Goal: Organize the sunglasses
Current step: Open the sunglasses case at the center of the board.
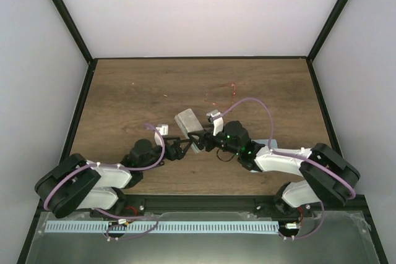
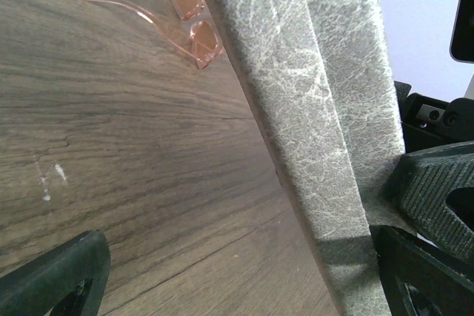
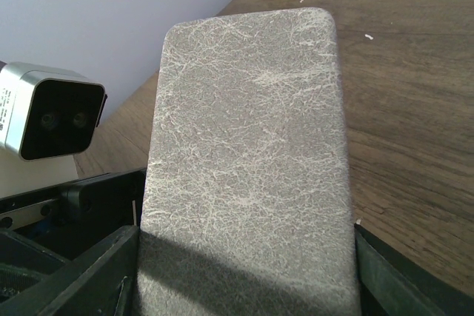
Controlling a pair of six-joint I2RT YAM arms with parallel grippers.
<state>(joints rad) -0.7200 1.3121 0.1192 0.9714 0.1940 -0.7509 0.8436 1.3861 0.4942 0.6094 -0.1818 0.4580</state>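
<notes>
The sunglasses (image 2: 194, 26) have a thin reddish see-through frame. They lie folded open on the wooden table, past the case; from above the sunglasses (image 1: 233, 89) show only as faint red lines. My right gripper (image 3: 244, 283) is shut on the near end of the grey case (image 3: 248, 160), one finger pressed on each long side. The case (image 1: 189, 123) is closed and is held up above mid-table between both arms. My left gripper (image 2: 237, 290) stands wide open at the case (image 2: 311, 109). Its right finger (image 2: 437, 205) is by the case's edge, and its left finger (image 2: 52, 279) is well clear over bare wood.
A pale blue cloth (image 1: 265, 143) peeks out from under the right arm. The left wrist camera (image 3: 52, 120) is close beside the case. Black posts and white walls border the table at the back and sides.
</notes>
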